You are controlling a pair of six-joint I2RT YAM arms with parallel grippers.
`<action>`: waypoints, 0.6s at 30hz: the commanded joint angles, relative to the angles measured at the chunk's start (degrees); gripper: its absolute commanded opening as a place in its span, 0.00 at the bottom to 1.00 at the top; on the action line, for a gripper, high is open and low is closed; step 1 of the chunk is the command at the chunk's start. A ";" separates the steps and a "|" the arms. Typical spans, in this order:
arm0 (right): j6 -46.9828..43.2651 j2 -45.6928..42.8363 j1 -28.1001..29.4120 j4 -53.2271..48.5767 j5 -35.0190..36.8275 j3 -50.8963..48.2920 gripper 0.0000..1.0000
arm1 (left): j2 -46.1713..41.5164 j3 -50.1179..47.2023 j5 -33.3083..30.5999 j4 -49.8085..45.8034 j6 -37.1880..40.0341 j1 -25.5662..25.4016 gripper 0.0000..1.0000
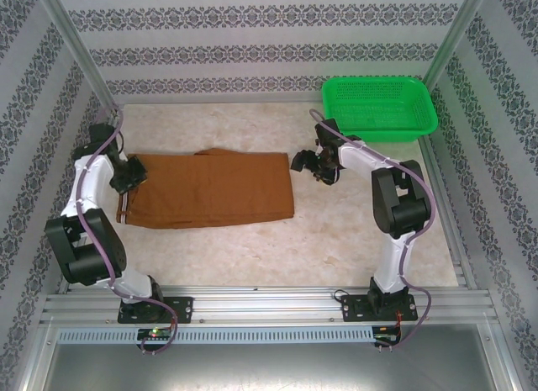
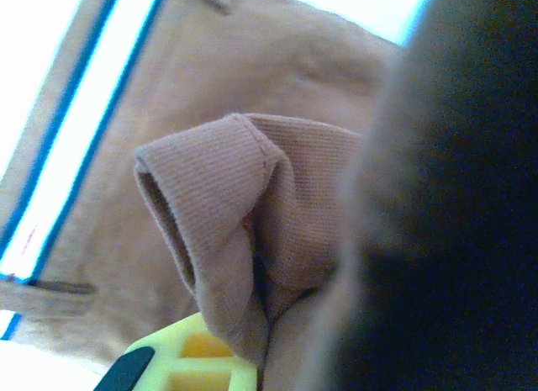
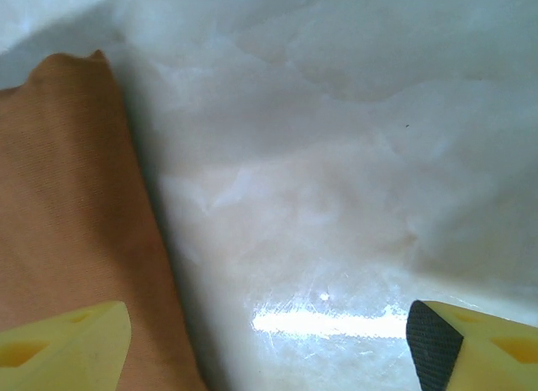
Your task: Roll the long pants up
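Pants (image 1: 214, 187) lying flat on tabletop (image 1: 353, 231), long axis running left to right, waistband pointing left, left gripper (image 1: 132, 174) pinching a raised waistband fold, right gripper (image 1: 313, 165) hovering spread wide beside the hem end.

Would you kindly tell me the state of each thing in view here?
pants: folded flat, not rolled, left end pinched into a raised fold
left fingers: shut on the pants
right fingers: open, at the pants' right edge
basket: upright, empty
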 commanded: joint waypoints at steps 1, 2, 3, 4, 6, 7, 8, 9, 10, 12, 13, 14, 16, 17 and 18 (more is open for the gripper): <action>-0.82 1.26 0.66 -1.00 -0.48 0.84 0.87 | 1.40 1.53 -4.99 1.43 -0.27 4.74 0.05; -0.82 1.38 0.71 -1.00 -0.40 0.74 0.87 | 2.50 2.93 -5.07 1.33 -0.14 5.83 0.06; -1.01 1.59 0.94 -1.08 -0.44 0.78 0.87 | 3.75 4.20 -4.58 1.35 -0.39 6.49 0.16; -1.07 1.91 1.09 -1.27 -0.51 0.92 0.86 | 5.05 5.87 -3.73 0.83 -0.19 6.64 0.30; -1.08 2.40 1.73 -1.87 0.13 1.48 0.86 | 7.48 9.45 -5.44 -0.43 -0.77 6.55 0.46; -1.07 2.49 2.06 -1.80 0.10 1.60 0.86 | 7.83 10.15 -5.43 0.06 -0.84 6.55 0.49; -1.16 2.50 2.46 -1.90 0.12 1.85 0.87 | 8.12 10.95 -5.98 0.01 -1.08 6.56 0.51; -1.12 2.71 2.78 -2.35 0.36 2.38 0.87 | 8.09 11.59 -6.45 0.04 -1.22 6.39 0.55; -1.32 2.71 3.18 -2.48 0.34 2.80 0.86 | 7.91 11.81 -6.40 0.35 -1.08 6.16 0.67; -2.36 3.22 4.24 -2.72 -0.72 4.08 0.86 | 7.21 11.82 -5.84 1.19 -0.90 5.68 0.66; -2.94 3.60 4.71 -2.54 -1.75 4.68 0.87 | 6.52 10.84 -4.67 2.50 -0.67 5.24 0.64; -3.47 4.43 5.20 -3.17 -2.52 5.79 0.86 | 5.84 9.09 -3.52 3.73 -0.92 4.70 0.63; -3.30 5.40 5.89 -3.72 -2.59 6.86 0.86 | 4.75 5.55 -0.04 6.65 -1.69 3.58 0.61; -2.91 5.33 6.06 -2.99 -2.65 6.53 0.86 | 4.31 3.15 1.78 8.37 -2.03 2.76 0.59; -2.39 4.97 6.25 -2.14 -2.69 5.91 0.86 | 3.86 0.95 2.55 9.86 -2.30 1.63 0.57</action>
